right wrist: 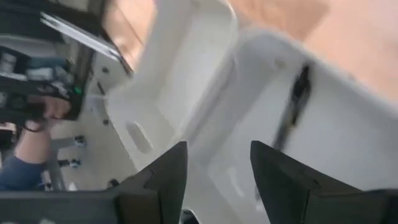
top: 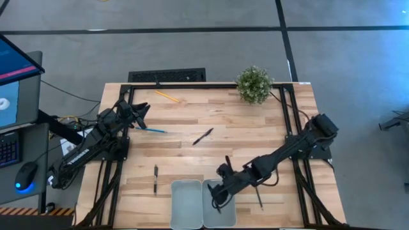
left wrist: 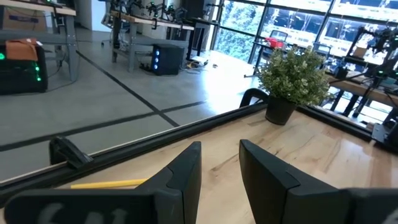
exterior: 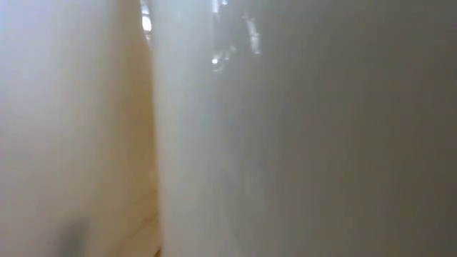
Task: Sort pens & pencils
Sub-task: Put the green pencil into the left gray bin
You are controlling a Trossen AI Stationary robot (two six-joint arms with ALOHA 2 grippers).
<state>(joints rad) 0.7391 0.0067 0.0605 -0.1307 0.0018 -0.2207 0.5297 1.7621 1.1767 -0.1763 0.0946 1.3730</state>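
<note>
Wood tabletop [top: 192, 160] seen from above, with the potted plant [top: 254, 84] at its far edge as the mark for everything else. Farthest left of the plant and a little nearer the front: left gripper [top: 142, 114], well above the wood, fingers slightly apart with nothing between them, a gap plain only in the left wrist view [left wrist: 221, 149]. Just beside its tip, on the plant's side: light blue pencil [top: 153, 130], flat on the table and unseen by that wrist camera. Closer to the plant and almost level with it: yellow pencil [top: 167, 96], also caught at the edge of the left wrist view [left wrist: 109, 183], which looks on to the plant [left wrist: 292, 78] itself. Well to the front and left of the plant: pen by the trays [top: 155, 179], lying alone. Between that and the plant: middle pen [top: 202, 136], slanted on open wood. Straight toward the front edge from the plant: left tray [top: 186, 203] and right tray [top: 229, 214], touching side by side. Over the right tray: right gripper [top: 216, 199], fingers apart and gripping nothing. Plain only in the right wrist view [right wrist: 217, 152]: pen in the tray [right wrist: 292, 112], dark against the white floor of the right tray [right wrist: 348, 143], beyond the parted fingers. Almost directly in front of the plant, just outside the right tray: outer pen [top: 259, 197]. Low view too blurred to tell anything apart.
</note>
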